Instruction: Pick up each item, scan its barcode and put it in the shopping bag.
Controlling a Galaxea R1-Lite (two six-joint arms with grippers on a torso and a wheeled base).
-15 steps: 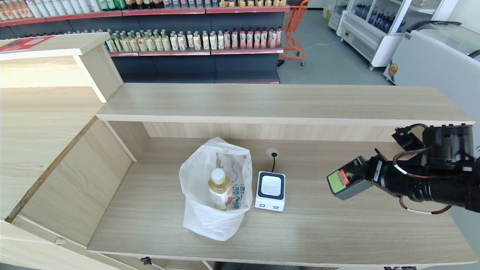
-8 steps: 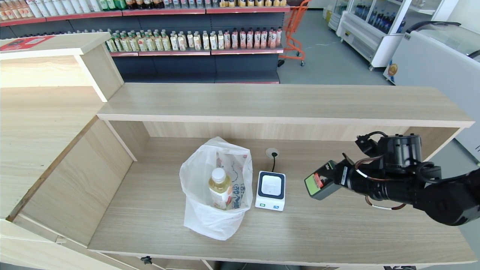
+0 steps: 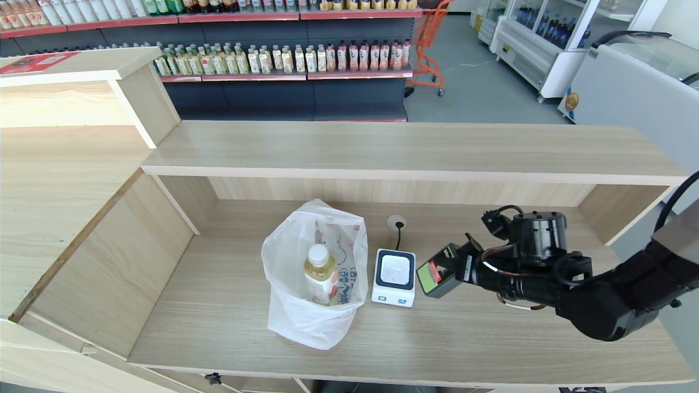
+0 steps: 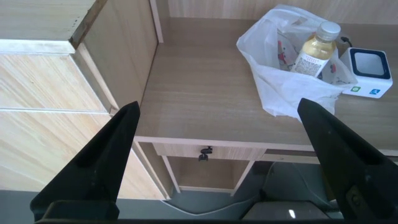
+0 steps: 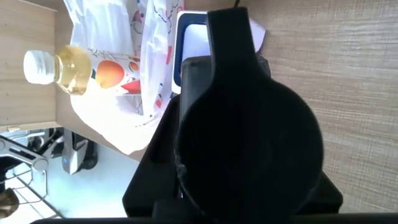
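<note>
Right tool (image 3: 457, 262): closed on a small box (image 3: 433, 274) (dark body, green face with a red label), gripped by its rear end. The box hangs in the air just beside the scanner (image 3: 394, 277), on the side away from the shopping bag (image 3: 297, 311), and is not over the scanner's window.

Left tool (image 4: 217, 107): fingers spread wide, nothing held, off the near left corner of the tabletop (image 3: 491, 338).

Bag contents: one bottle (image 3: 320, 275) standing upright, cap near the mouth, with the bag's own print behind it.

Risks, as judged:
- Missed scan: the window faces up while the box's green face is turned sideways. Which face bears the barcode cannot be told, so a pass without a wrist turn may read nothing.
- Knocked scanner: the box sits low and close, so a level sweep toward the bag could push the light unit along or tug its cable.
- Bad drop: the bag is slack and its rim sags. A box let go early could strike the bottle cap, tip the bottle, or fold the rim and slide out onto the tabletop.
- Slip: the hold is at one end only, so a quick turn may swing the box loose
</note>
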